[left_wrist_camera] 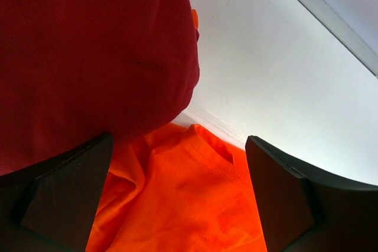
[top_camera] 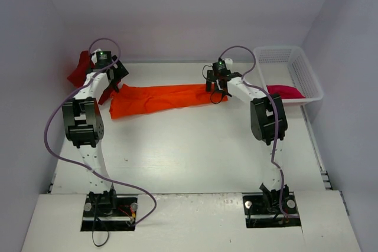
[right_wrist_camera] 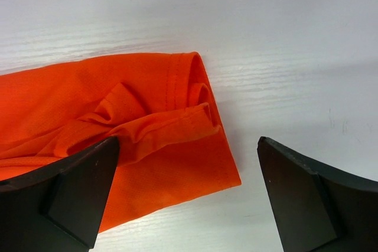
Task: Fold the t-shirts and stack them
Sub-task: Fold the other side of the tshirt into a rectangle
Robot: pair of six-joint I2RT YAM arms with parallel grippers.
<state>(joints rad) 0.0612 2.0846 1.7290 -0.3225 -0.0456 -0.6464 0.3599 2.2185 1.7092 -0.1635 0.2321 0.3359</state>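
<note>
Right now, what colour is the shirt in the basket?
Crimson-pink: the t-shirt lies in the white mesh basket; top external view shows it best.

L gripper (left_wrist_camera: 177,196), R gripper (right_wrist_camera: 189,196); both agape

Orange shirt (top_camera: 159,100) is plain bright orange, red shirt (top_camera: 80,70) plain dark red, pink shirt (top_camera: 285,91) plain crimson-pink. Basket (top_camera: 307,75) is white mesh, table (top_camera: 195,146) white with faint grain. Arms (top_camera: 84,123) are white with black joints, fingers (right_wrist_camera: 77,199) black.
</note>
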